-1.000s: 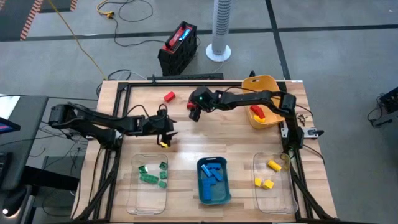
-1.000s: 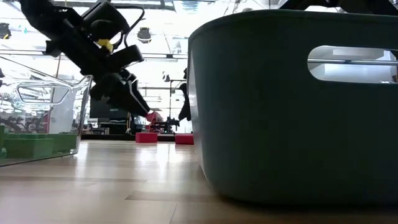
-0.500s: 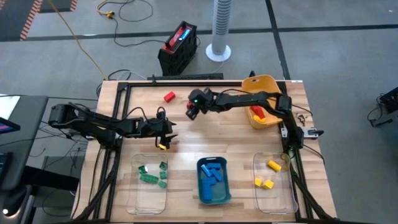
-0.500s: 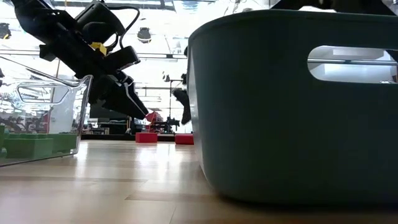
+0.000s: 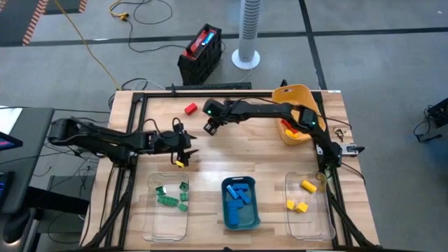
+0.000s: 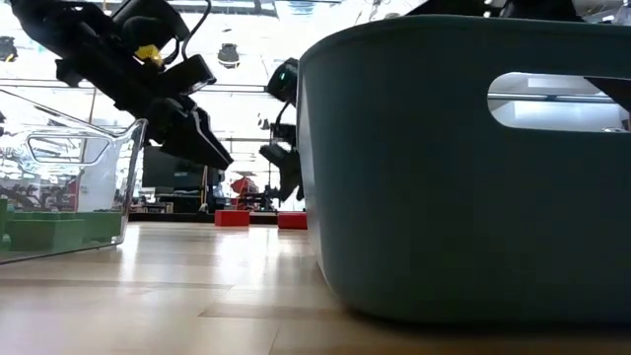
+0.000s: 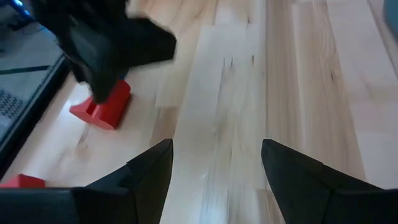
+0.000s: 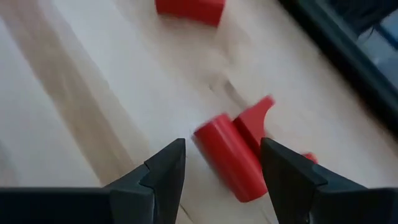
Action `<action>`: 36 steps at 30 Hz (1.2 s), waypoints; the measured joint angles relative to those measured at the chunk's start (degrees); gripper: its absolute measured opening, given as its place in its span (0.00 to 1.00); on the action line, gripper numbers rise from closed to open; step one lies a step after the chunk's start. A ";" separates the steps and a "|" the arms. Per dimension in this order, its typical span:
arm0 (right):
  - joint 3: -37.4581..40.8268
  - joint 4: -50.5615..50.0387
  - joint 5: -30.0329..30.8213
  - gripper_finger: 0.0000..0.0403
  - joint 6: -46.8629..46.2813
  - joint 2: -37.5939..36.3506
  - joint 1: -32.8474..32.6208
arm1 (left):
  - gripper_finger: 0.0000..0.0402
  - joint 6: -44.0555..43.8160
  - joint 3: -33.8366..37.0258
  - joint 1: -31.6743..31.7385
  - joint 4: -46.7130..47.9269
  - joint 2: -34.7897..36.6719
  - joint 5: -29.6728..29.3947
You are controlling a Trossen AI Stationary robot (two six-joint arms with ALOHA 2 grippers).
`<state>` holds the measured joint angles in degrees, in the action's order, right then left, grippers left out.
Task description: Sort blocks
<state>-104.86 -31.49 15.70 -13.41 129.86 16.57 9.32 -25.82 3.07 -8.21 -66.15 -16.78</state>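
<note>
Nearest: clear bin (image 5: 166,203) of green blocks (image 5: 166,201), teal bin (image 5: 240,202) of blue blocks (image 5: 241,197), clear bin (image 5: 308,205) of yellow blocks (image 5: 302,206), grouped by colour on pale wood-plank desk (image 5: 231,157). Mid-desk: left pincer (image 5: 183,158), fingers apart, empty, waiting. Farther: right pincer (image 8: 221,171), fingers apart over glossy red block (image 8: 239,155), apparently lining up to grasp; second red block (image 5: 190,108) beyond; yellow bin (image 5: 297,112) with red pieces.

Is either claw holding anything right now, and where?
Nothing is held. The left gripper has open, empty jaws; the right gripper has open jaws too, with a red block lying ahead, ungripped.
</note>
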 joint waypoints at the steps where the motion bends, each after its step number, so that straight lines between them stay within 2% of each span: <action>1: -0.89 -1.06 -0.13 0.54 -0.07 0.99 0.11 | 0.60 -0.07 0.00 0.00 0.37 0.44 0.00; 10: -3.20 -4.70 -1.09 0.54 0.23 2.52 0.14 | 0.60 -0.91 0.00 0.00 4.94 3.42 0.00; 14: -3.10 -6.66 -4.51 0.54 1.12 2.62 0.40 | 0.60 -1.20 0.00 0.00 5.20 3.73 0.00; 23: -3.10 -10.35 -5.29 0.54 2.84 2.62 -1.24 | 0.60 -1.20 0.00 0.00 5.14 3.72 0.00; 36: -3.08 -10.21 -4.45 0.53 -4.89 2.62 -1.06 | 0.60 -1.64 0.00 0.00 5.27 3.72 0.00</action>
<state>-107.94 -41.70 11.26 -18.29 132.49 15.51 7.68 -25.82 3.07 -2.94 -62.43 -16.78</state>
